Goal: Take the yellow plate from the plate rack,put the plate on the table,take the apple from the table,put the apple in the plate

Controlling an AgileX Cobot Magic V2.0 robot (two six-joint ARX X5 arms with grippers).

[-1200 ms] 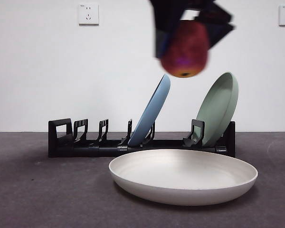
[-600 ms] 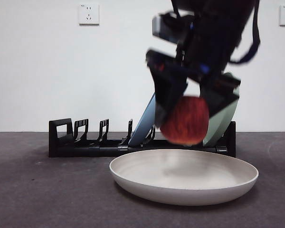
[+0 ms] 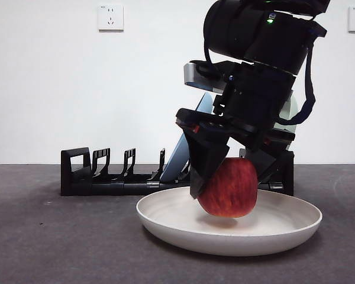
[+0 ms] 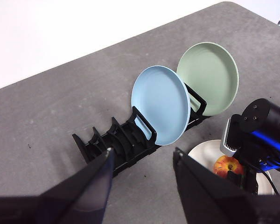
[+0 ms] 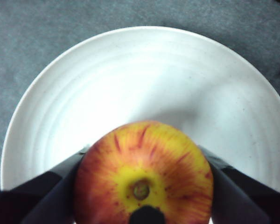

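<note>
The cream yellow plate (image 3: pixel 272 228) lies flat on the table (image 3: pixel 59 242) in front of the black plate rack (image 3: pixel 106 177). My right gripper (image 3: pixel 228 180) is shut on the red apple (image 3: pixel 229 188) and holds it just above the plate's middle, a thin gap with a shadow beneath it. The right wrist view shows the apple (image 5: pixel 142 175) stem up between the jaws, over the plate (image 5: pixel 130 79). My left gripper (image 4: pixel 142 163) is open and empty, high above the rack (image 4: pixel 116 144); from there the apple (image 4: pixel 227 165) and plate (image 4: pixel 203 151) show small.
A blue plate (image 3: pixel 178 155) and a pale green plate (image 3: pixel 291 115) lean upright in the rack, right behind the right arm. They also show in the left wrist view, blue (image 4: pixel 161 105) and green (image 4: pixel 210 77). The rack's left slots are empty.
My right gripper has come down with the apple, from high above the rack to just over the yellow plate's middle. The plates and rack have not moved.
</note>
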